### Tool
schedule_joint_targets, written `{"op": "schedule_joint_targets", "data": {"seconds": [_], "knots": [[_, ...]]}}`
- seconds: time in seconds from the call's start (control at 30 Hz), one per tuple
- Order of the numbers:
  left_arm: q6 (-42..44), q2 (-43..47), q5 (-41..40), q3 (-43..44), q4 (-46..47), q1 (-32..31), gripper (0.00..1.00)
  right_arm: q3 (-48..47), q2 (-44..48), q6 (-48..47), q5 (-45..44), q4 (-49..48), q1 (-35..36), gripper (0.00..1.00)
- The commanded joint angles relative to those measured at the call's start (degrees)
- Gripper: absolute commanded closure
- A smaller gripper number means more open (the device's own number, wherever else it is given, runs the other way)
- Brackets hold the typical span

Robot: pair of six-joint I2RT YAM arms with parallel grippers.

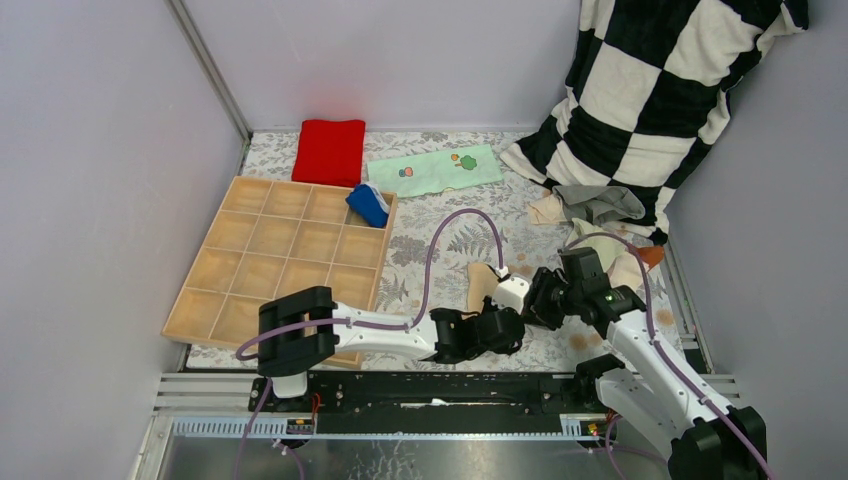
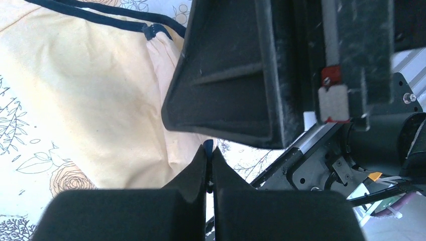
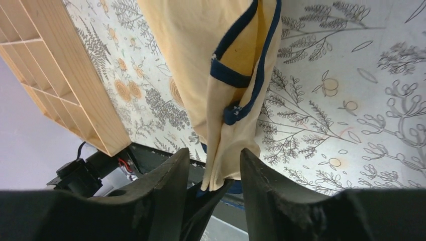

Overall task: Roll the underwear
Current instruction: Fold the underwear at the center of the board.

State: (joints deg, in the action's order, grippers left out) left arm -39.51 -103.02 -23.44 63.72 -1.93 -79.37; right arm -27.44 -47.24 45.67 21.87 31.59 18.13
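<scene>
**Left arm** (image 1: pixel 370 335): lies low along the near edge of the tabletop (image 1: pixel 405 275), reaching right from its base towards the middle.

**Left gripper** (image 2: pixel 208 155): fingers (image 2: pixel 191 175) pressed together. A sliver of dark blue trim shows at their tips, so they pinch the near hem of the tan briefs.

**Right arm** (image 1: pixel 650 355): rises from the near right corner and leans in towards the middle, its wrist turned towards the left gripper.

**Right gripper** (image 3: pixel 213 160): fingers (image 3: pixel 168 181) spread, one on each side of the hanging hem of the tan briefs, with a gap showing beside the cloth. The two grippers sit nose to nose. Seen from the left wrist, the right gripper's black body blocks most of the view beyond the fingers.

**Tan briefs** (image 1: pixel 482 282): dark trim, near the middle of the near edge. They lie on the floral cover, with the near end drawn up to the grippers.

**Wooden tray** (image 1: pixel 300 185): many compartments, along the left side of the tabletop.

**Striped briefs** (image 1: pixel 368 205): blue and white, rolled, in the tray's far right corner compartment.

**Heap of briefs** (image 1: pixel 590 205): grey, beige and pale pieces, loose by the right edge beyond the right gripper.

**Red cloth** (image 1: pixel 329 150): folded, at the far edge.

**Mint cloth** (image 1: pixel 440 170): printed, flat, just right of the red cloth.

**Chequered blanket** (image 1: pixel 660 90): black and white, draped in the far right corner.
</scene>
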Motion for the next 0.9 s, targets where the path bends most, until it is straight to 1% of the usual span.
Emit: {"op": "schedule_joint_targets", "data": {"seconds": [0.0, 0.1, 0.2, 0.3, 0.4, 0.67, 0.87], "knots": [[0.67, 0.04, -2.13, 0.67, -0.70, -0.08, 1.00, -4.64, -0.67, -1.53, -4.61, 2.64, 0.33, 0.49], [0.66, 0.33, -2.12, 0.27, -0.52, -0.08, 1.00, -5.90, -2.09, -1.66, -7.26, 2.31, 0.33, 0.46], [0.66, 0.28, -2.04, 0.25, -0.52, -0.08, 1.00, -7.52, -5.86, -3.20, -9.06, 2.33, 0.30, 0.45], [0.49, 0.40, -1.97, 0.17, -0.48, -0.09, 1.00, -8.72, -10.09, -4.74, -9.91, 2.25, 0.28, 0.44], [0.40, 0.41, -1.89, 0.02, -0.43, -0.12, 1.00, -9.40, -12.32, -5.72, -10.66, 1.34, 0.30, 0.45], [0.00, 0.62, -1.90, -0.62, -0.15, -0.12, 1.00, -11.16, -14.91, -7.96, -12.24, 1.06, 0.33, 0.62], [-0.60, 0.91, -1.23, -1.29, 0.66, -0.09, 1.00, -12.34, -16.38, -9.65, -13.46, 1.19, 0.33, 0.79]]}}
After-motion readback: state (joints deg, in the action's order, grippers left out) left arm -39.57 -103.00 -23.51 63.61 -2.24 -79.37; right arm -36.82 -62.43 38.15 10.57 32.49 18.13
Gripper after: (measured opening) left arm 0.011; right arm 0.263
